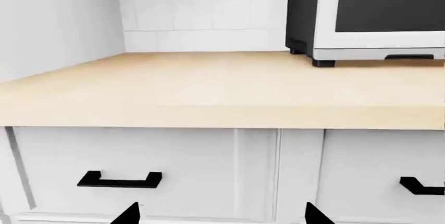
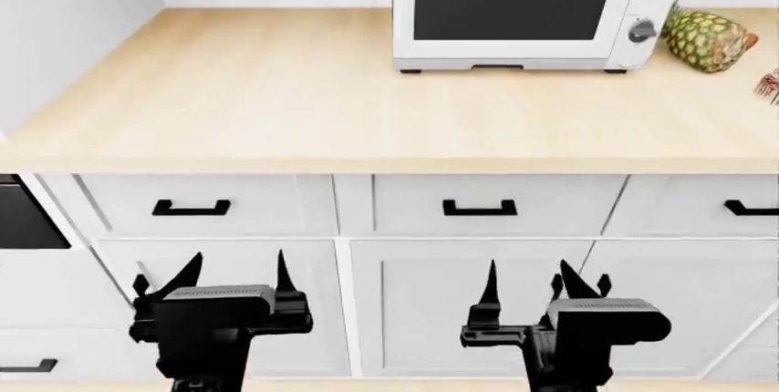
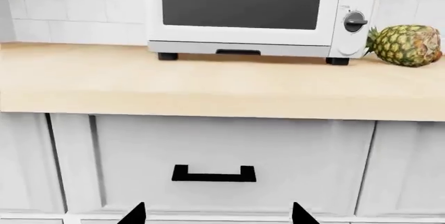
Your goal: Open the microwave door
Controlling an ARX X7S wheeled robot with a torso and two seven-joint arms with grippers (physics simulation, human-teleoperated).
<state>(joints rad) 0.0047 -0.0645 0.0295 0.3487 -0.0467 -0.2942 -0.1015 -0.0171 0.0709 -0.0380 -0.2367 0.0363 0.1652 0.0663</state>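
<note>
Nearest the robot, the black left claw [image 2: 232,287] and the black right claw [image 2: 530,287] hang low in front of the white cabinet fronts, well below the pale wooden tabletop [image 2: 280,91], both with fingers spread apart and nothing between them. Each arm points forward with its fingertips upward in the head view, and neither touches a cabinet or drawer. Just beyond them runs a row of white drawers with black bar handles [image 2: 480,208]. Farther back on the tabletop, against the white tiled wall, stands the boxy white microwave, and its white-framed door with the large black glass window [image 2: 512,0] looks fully closed, flush with the grey-knobbed control strip [image 2: 641,31] at its right. A green-and-brown pineapple [image 2: 703,41] lies just beside the microwave on that side. By my reading, the task is at its very start: the approach has not begun. The next move calls for raising one arm above the tabletop edge and reaching well forward to the door's edge; no handle is evident, so a grip point has to be found.
</note>
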